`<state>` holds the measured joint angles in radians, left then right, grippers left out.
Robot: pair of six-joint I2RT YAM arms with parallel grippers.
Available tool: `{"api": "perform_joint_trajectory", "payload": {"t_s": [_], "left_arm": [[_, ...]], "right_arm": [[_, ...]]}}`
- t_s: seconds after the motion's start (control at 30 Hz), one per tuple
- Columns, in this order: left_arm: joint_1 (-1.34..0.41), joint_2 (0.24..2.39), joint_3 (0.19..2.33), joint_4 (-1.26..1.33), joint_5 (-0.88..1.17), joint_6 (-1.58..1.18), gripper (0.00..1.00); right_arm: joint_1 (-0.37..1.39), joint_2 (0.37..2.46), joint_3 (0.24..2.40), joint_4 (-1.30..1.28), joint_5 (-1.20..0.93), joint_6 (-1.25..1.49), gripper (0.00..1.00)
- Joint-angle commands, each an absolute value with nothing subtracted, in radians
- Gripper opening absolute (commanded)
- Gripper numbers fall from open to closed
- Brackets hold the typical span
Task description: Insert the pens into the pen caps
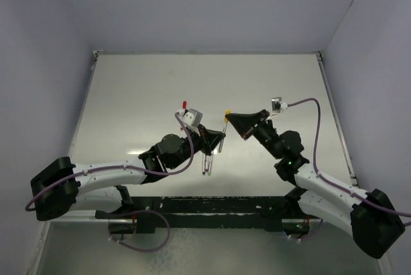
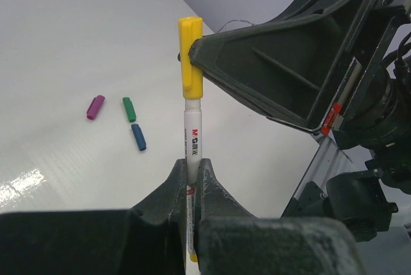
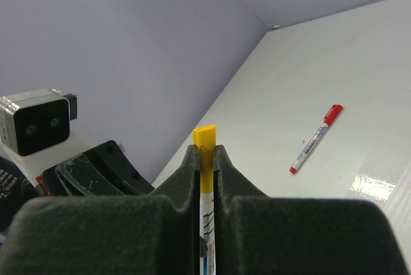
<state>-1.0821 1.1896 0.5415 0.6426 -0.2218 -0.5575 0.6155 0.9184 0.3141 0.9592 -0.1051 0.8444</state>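
1. Left wrist view: the left gripper (image 2: 190,169) is clamped tight on the white barrel of a pen (image 2: 192,130), holding it upright above the table (image 2: 70,24).
2. The pen's upper end sits inside the yellow cap (image 2: 191,56); a narrower neck of barrel shows just below the cap's rim.
3. The right gripper (image 3: 205,154) is pinched closed on that yellow cap, its fingertips meeting it from the side.
4. Three loose caps lie on the table with no pen in them: the purple cap (image 2: 95,106), the green cap (image 2: 129,108) just beside it, and the blue cap (image 2: 138,137) near the green one.
5. A red-capped pen (image 3: 314,140) lies flat on the table in the right wrist view, well apart from both grippers.
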Motion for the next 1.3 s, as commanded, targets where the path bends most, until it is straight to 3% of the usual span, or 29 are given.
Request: {"api": "perform_joint_trajectory", "payload": {"t_s": [0.0, 0.23, 0.57, 1.27], "left_arm": [[-1.078, 1.19, 0.545, 0.741, -0.249, -0.563, 0.0], [-1.007, 1.191, 0.564, 0.794, -0.207, -0.556, 0.0], [-0.876, 1.269, 0.585, 1.006, 0.037, -0.659, 0.0], [-0.848, 1.122, 0.627, 0.878, -0.061, -0.512, 0.0]], "right_arm": [[0.628, 0.936, 0.33, 0.984, -0.139, 0.841, 0.0], [0.656, 0.96, 0.319, 0.916, -0.168, 0.827, 0.0], [0.778, 1.016, 0.356, 0.796, -0.157, 0.727, 0.0], [0.86, 1.064, 0.366, 0.673, 0.002, 0.695, 0.0]]}}
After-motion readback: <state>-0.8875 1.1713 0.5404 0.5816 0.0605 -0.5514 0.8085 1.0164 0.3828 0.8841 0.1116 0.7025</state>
